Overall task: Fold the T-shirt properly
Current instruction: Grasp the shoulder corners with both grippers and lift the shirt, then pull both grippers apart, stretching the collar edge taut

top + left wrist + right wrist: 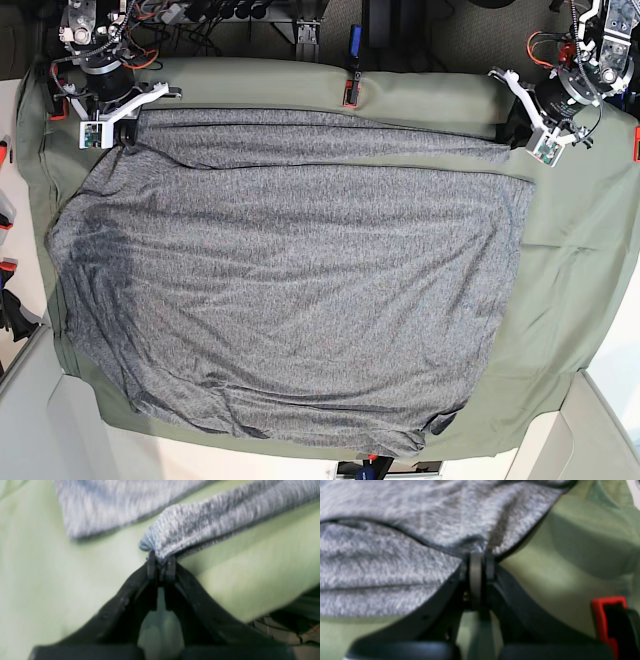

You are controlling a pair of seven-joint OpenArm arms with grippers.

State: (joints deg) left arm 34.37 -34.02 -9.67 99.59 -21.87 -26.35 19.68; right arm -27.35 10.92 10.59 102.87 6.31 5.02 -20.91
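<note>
The heather-grey T-shirt (290, 290) lies spread flat over most of the olive-green table cloth (570, 260), with a folded strip along its far edge. My left gripper (517, 143), at the far right in the base view, is shut on the end of the folded strip (200, 522); its tips (161, 561) pinch the bunched knit well above the cloth. My right gripper (132, 128), at the far left, is shut (480, 557) on the dark-seamed edge of the shirt (395, 555), where the fabric puckers.
Red clamps (350, 92) hold the cloth at the far edge, and one (605, 620) shows close to my right gripper. The table's edge (275, 610) lies right of my left gripper, with cables below it. Cables and gear (230, 15) sit behind the table.
</note>
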